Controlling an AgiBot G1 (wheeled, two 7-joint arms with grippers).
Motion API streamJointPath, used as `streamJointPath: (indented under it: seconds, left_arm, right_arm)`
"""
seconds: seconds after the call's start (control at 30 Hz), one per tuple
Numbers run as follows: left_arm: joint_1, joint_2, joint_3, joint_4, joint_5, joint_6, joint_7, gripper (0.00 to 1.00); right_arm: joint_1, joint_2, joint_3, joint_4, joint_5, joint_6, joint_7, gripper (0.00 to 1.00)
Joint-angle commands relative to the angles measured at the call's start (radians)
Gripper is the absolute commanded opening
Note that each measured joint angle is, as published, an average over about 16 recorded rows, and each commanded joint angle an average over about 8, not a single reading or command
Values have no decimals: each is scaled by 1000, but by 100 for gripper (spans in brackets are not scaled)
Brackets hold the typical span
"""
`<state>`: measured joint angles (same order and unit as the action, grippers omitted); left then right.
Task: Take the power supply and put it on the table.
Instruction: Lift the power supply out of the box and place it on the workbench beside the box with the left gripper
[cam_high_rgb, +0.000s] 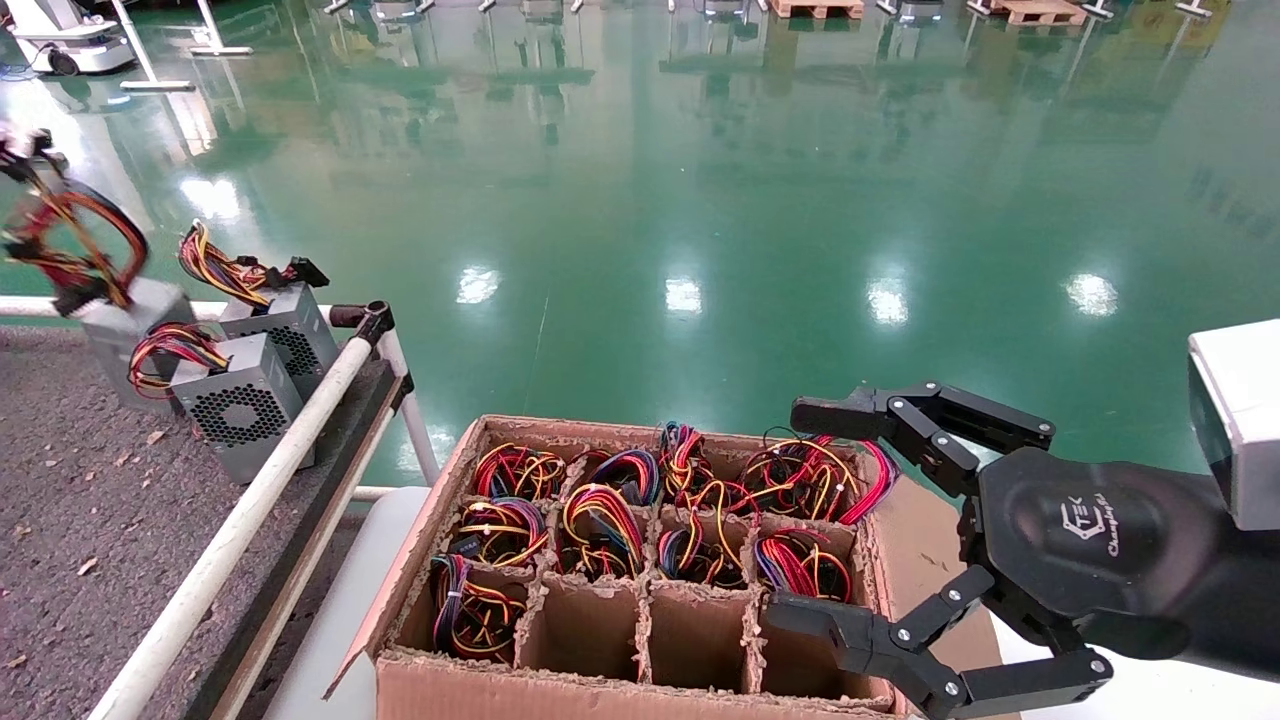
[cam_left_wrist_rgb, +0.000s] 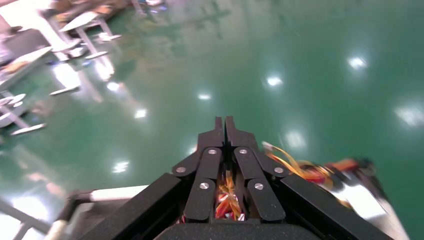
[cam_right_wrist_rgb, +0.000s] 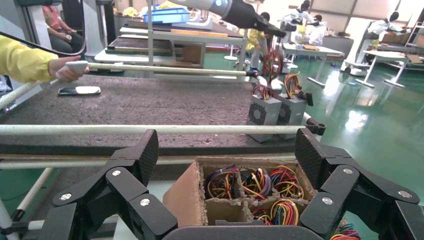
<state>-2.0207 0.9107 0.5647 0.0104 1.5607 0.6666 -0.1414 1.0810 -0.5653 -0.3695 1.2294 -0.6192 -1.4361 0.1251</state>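
Black and spread wide, our right gripper (cam_high_rgb: 905, 545) hangs empty by the carton (cam_high_rgb: 640, 560) of wire-topped units. Farther left, our left gripper (cam_left_wrist_rgb: 224, 131) carries the power supply (cam_high_rgb: 125, 315) by its wire loop (cam_high_rgb: 75, 240), fingers pinched together well above the table (cam_high_rgb: 60, 500) beside two vented units (cam_high_rgb: 255, 385). We judge lowering comes next: settle the box flat, close beside those neighbours, before letting go. The left wrist view shows the closed fingers; only the right wrist view shows a person's hand (cam_right_wrist_rgb: 67, 70) on the far rail.
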Motion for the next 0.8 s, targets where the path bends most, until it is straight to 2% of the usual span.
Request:
streamJointPath:
  seconds: [0.03,0.8]
  left_arm:
    - [7,5,8,-1,11,31,7,0]
    - [11,48,-2,-21,-3,-22,-5,0]
  right_arm:
    - [0,0,0,0,0,0,0,100]
    - [0,0,0,0,0,0,0,100]
